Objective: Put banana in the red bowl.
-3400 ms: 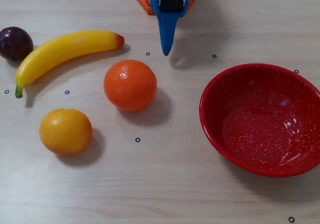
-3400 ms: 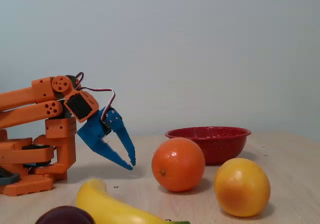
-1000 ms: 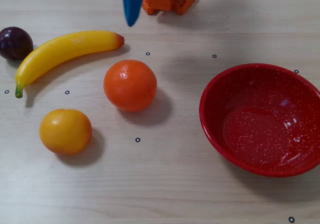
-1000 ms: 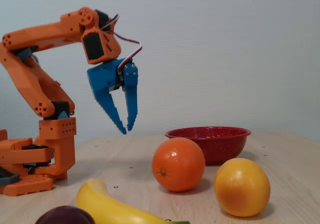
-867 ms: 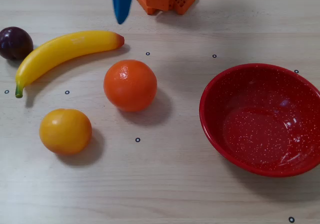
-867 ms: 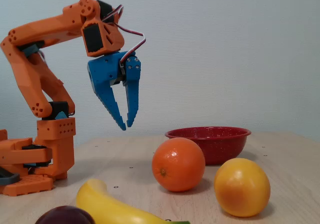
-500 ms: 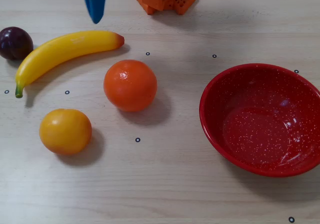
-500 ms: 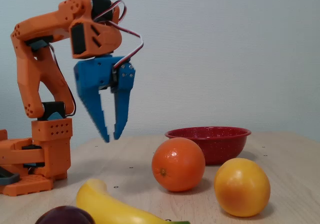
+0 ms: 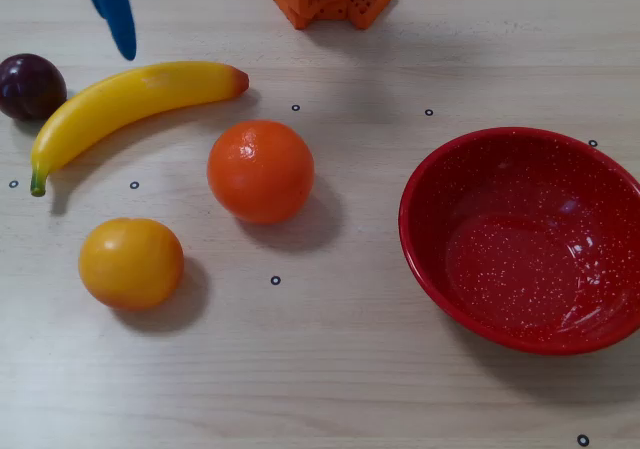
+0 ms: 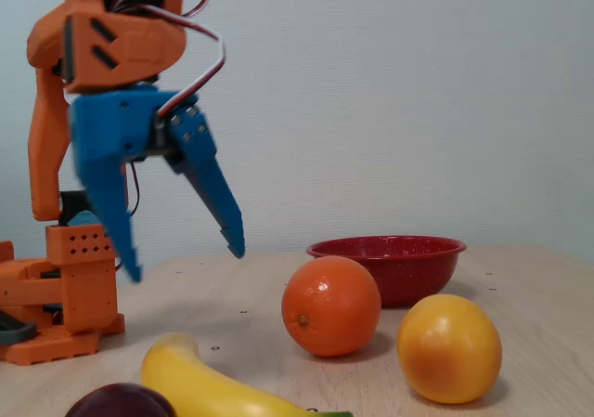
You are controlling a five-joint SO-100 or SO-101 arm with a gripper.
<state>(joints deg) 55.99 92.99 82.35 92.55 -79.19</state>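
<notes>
Main risk as we see it: the banana (image 9: 130,104) is glossy and curved, so a pinch off-centre could let it spin or slip, and it's longer than the bowl (image 9: 430,254) is wide, so it may tip off the rim. The orange (image 9: 260,170) sits btwn the two and could get knocked. Our gripper (image 10: 184,261) hangs wide open, holding and touching nothing, above the table. Overhead, the banana lies at 10 o'clock, the bowl at 4.
</notes>
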